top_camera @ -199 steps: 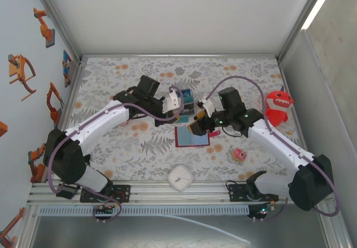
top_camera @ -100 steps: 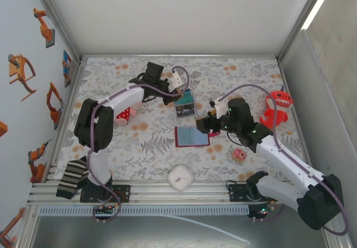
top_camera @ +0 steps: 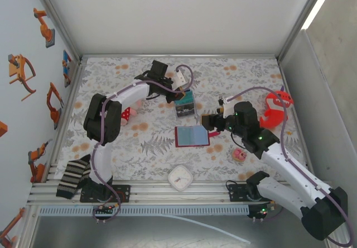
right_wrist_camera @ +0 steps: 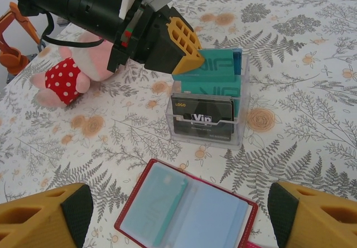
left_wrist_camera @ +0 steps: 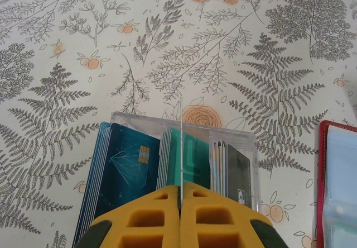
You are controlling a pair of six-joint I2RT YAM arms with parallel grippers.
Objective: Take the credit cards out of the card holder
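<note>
The card holder [top_camera: 192,137] lies open and flat at the middle of the table [top_camera: 139,147]. Bare cloth lies at its 6 and 9 o'clock. Its near edge is cut off in the right wrist view. Just beside it at 12 o'clock stands the clear box [top_camera: 184,107] of credit cards [right_wrist_camera: 203,117]. The left gripper [top_camera: 179,93] hangs over the box, jaws closed on a thin card [left_wrist_camera: 182,142] seen only edge-on. The right gripper [right_wrist_camera: 178,206], at the holder's 3 o'clock, stands wide with nothing between its jaws. Whether the pockets [right_wrist_camera: 215,214] hold any cards is hard to make out.
</note>
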